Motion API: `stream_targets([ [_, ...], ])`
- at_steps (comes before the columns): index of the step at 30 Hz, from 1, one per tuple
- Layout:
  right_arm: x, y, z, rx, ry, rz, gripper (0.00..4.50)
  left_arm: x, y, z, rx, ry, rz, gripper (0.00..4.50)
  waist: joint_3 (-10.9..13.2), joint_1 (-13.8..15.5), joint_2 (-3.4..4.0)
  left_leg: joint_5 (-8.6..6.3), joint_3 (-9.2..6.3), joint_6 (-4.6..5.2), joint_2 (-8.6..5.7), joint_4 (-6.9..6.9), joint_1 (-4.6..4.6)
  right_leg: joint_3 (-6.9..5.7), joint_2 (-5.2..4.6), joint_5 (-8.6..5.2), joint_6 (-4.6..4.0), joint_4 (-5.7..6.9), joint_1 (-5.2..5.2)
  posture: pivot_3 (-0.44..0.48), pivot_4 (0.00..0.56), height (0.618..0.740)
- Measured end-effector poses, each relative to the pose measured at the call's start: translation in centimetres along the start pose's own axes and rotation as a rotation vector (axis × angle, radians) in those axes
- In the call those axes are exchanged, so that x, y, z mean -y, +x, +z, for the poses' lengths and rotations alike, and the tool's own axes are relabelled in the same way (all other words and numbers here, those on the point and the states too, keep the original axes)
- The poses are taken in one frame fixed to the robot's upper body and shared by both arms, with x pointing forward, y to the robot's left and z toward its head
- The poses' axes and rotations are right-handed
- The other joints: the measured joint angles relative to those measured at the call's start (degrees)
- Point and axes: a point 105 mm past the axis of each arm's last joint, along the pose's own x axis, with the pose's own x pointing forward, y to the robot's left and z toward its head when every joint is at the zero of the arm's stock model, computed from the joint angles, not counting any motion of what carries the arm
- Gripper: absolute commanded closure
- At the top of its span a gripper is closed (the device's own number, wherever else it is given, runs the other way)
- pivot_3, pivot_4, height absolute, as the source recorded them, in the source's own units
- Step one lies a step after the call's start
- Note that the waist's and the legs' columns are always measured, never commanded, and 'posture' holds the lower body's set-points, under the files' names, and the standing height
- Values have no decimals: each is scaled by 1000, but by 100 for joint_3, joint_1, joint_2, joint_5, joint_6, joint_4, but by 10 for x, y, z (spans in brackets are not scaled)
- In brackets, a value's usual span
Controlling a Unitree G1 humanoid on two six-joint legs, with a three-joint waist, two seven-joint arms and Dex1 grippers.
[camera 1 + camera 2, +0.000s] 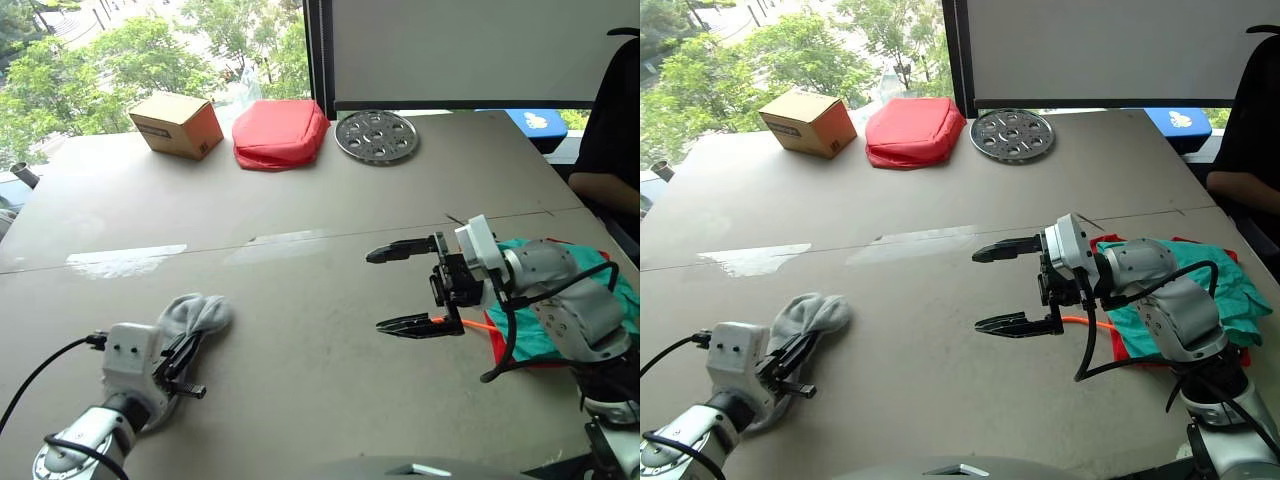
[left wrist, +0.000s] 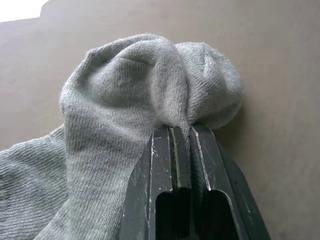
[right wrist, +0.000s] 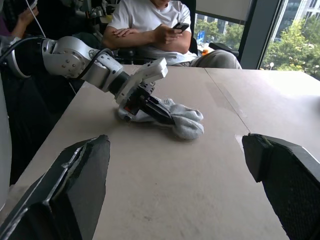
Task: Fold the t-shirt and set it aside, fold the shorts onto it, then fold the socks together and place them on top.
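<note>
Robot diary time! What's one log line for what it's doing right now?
stage: socks | left tool: shut on socks on table | right tool: open, empty, above table | shorts: folded on t-shirt, robot's right

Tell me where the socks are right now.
The socks lie bunched on the table's near left part, pinched in the left gripper, well apart from the open right gripper.
</note>
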Motion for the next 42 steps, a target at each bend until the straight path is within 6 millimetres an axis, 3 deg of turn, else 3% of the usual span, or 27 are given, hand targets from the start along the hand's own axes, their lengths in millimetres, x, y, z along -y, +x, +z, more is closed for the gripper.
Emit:
stream_targets([
  [4,1,-16,-9,-58,18,-72,0,36,33,29,28,118,-252,4460,18,-57,-21,-10,19,18,-15,-3,1,29,0,5,-7,-5,4,0,150,740],
  [10,-2,-34,-14,-110,23,-181,0,64,91,54,39,306,-384,4460,18,-107,-33,-8,7,19,-40,-8,12,27,3,8,-10,-2,19,0,150,740],
  [13,-5,-33,-11,-117,9,-198,0,65,113,55,23,394,-363,4460,17,-152,-39,-9,12,20,-36,-9,16,30,6,8,-8,-3,18,0,150,740],
  [16,-5,-32,-10,-119,4,-210,0,67,118,53,35,459,-375,4460,18,-147,-40,-9,10,20,-31,-11,16,29,6,8,-8,-4,17,0,150,740],
  [22,-2,-33,-12,-133,7,-242,0,70,108,44,49,398,-409,2130,20,-139,-45,-9,11,20,-12,-10,14,30,-3,8,-8,-5,17,0,150,740],
  [23,-1,-31,-12,-131,8,-243,0,67,98,44,58,328,-419,1523,23,-151,-48,-9,13,20,-7,-10,14,30,-2,8,-7,-5,16,0,150,740],
  [24,-1,-30,-12,-129,11,-248,0,64,91,47,76,283,-422,1323,26,-175,-54,-9,16,20,2,-10,14,31,-1,8,-7,-5,14,0,150,740],
  [27,11,-26,-19,-143,10,-305,0,37,46,57,149,-8,-416,1323,35,-257,-45,-9,10,19,22,-12,16,25,-13,7,-8,-3,12,0,150,740],
  [31,41,-15,-38,-187,108,-404,0,-4,8,71,196,-264,-322,1323,50,-220,-28,-5,-4,13,16,-6,21,3,11,7,-6,3,15,0,150,740],
  [33,45,-10,-43,-200,143,-415,0,-10,3,68,177,-292,-292,1323,50,-189,-29,-5,-4,13,4,-6,21,5,8,7,-7,3,16,0,150,740],
  [37,76,16,-62,-232,260,-517,0,-29,3,37,54,-414,-154,1323,51,-183,-39,-5,4,13,-12,-6,18,21,8,8,-10,5,12,0,150,740],
  [42,109,43,-65,-250,314,-597,0,-23,11,22,-24,-457,-129,1323,52,-156,-42,-2,-6,6,-38,-15,13,24,4,9,-13,6,8,0,150,740],
])
